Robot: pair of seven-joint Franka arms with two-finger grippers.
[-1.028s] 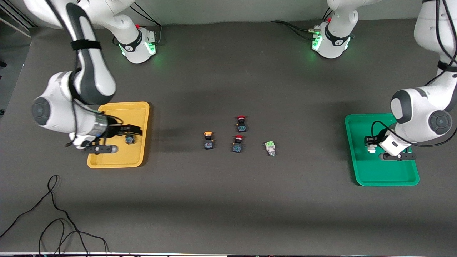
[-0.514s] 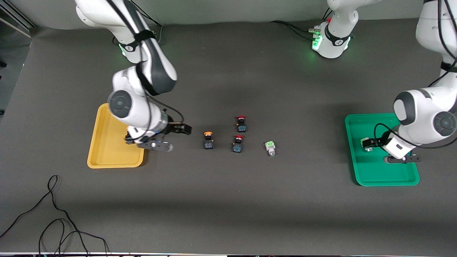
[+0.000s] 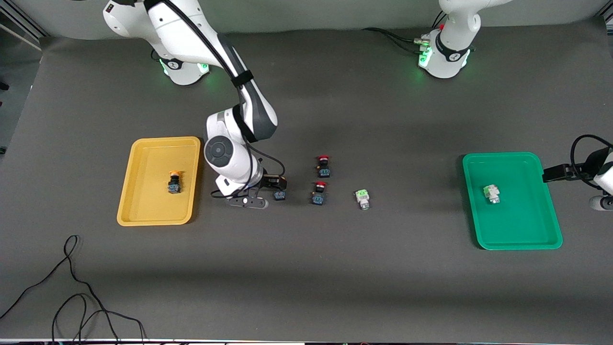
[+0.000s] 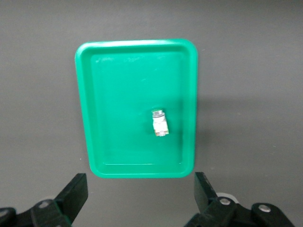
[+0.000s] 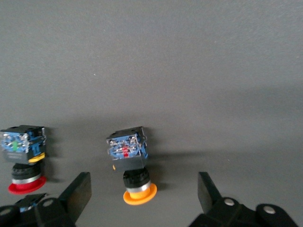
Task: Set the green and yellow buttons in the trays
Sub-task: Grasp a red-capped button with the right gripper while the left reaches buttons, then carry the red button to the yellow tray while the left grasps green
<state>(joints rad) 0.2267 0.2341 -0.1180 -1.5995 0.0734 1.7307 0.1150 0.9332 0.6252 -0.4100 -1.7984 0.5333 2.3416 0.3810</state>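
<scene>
In the yellow tray [image 3: 152,158] lies one yellow button [image 3: 174,183]. Another yellow button [image 3: 279,195] lies on the table mat, and my right gripper [image 3: 277,183] hangs open just above it. In the right wrist view its fingers [image 5: 78,194] stand on either side of that button's orange cap [image 5: 139,194] without touching it. A green button [image 3: 492,194] lies in the green tray [image 3: 517,225]. My left gripper [image 3: 551,173] is open and empty, beside that tray's rim at the left arm's end of the table. Another green button [image 3: 362,199] lies on the mat.
Two red-capped switches [image 3: 323,166] [image 3: 319,192] lie between the loose yellow and green buttons; one of them [image 5: 22,156] shows close beside my right gripper. Black cables [image 3: 72,297] lie on the mat near the front camera at the right arm's end.
My right arm left the yellow tray, where a yellow button stays, and swung over the loose yellow button. My left gripper opened, dropped the green button in the green tray and drew back.
</scene>
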